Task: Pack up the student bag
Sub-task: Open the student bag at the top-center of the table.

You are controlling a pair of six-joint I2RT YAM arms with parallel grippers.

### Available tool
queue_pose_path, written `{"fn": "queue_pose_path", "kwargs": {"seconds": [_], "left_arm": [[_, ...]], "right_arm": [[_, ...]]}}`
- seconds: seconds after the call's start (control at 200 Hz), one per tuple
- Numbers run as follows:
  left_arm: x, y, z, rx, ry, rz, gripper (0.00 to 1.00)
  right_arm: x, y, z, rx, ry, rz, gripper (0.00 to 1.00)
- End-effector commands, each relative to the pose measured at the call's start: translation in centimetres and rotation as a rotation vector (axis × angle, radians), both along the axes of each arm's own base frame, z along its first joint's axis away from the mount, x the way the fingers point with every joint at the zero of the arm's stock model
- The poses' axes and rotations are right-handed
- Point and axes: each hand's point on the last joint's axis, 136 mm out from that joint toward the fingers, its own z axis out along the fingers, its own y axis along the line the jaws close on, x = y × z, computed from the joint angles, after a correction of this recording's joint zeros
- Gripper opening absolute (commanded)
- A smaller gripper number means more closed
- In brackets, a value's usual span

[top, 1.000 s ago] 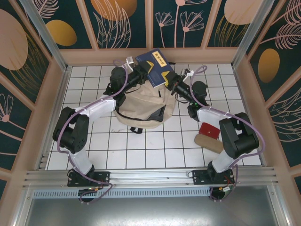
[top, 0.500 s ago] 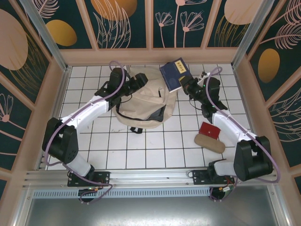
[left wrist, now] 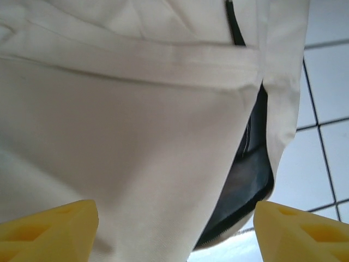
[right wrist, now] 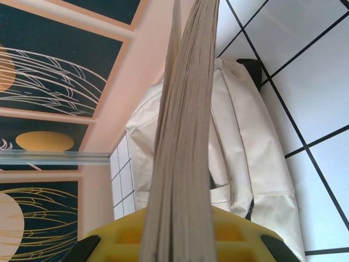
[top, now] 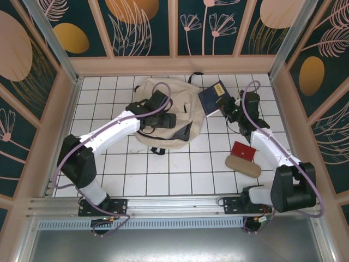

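Starting at the near side of the white tiled surface [top: 163,174]: a tan oblong pouch [top: 243,166] lies by the right arm, and a flat red item [top: 241,150] sits right against its far edge. Moving up to the middle, here's the student bag [top: 180,98], cream fabric, lying flat on the tiles with its dark-lined mouth gaping on the near right side. The left gripper [top: 165,120] is over the bag's front panel, released, fingers spread wide with nothing between them. From the left wrist, the two yellow fingertips [left wrist: 54,229] sit at the bottom corners, with cream cloth and the unzipped dark opening [left wrist: 248,174] beyond. Whether they press the fabric, I can't tell. Further back on the right, the right gripper [top: 228,107] is clenched on a navy book [top: 214,98], held tilted just beside the bag's far right corner. The right wrist view runs up the book's page edges [right wrist: 185,136] from between the yellow pads, bag behind.
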Motion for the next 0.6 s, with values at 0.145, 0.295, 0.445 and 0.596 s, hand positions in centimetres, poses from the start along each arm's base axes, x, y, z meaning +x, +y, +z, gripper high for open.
{"fn": "queue_pose_path", "kwargs": {"seconds": [0.145, 0.295, 0.445, 0.596], "left_arm": [[-0.2, 1.7, -4.0, 0.246, 0.067, -0.042, 0.73], [-1.0, 2.3, -5.4, 0.340, 0.107, -0.116, 0.79], [-0.2, 2.7, -5.2, 0.394, 0.075, -0.125, 0.84], [0.3, -0.2, -2.9, 0.378, -0.012, -0.226, 0.84]], "right_arm": [[-0.2, -0.4, 0.7, -0.015, -0.035, -0.001, 0.00], [-0.2, -0.4, 0.3, -0.011, -0.024, -0.002, 0.00], [-0.1, -0.1, 0.0, 0.001, -0.015, 0.008, 0.00], [-0.1, 0.0, -0.3, 0.004, -0.003, 0.011, 0.00]]}}
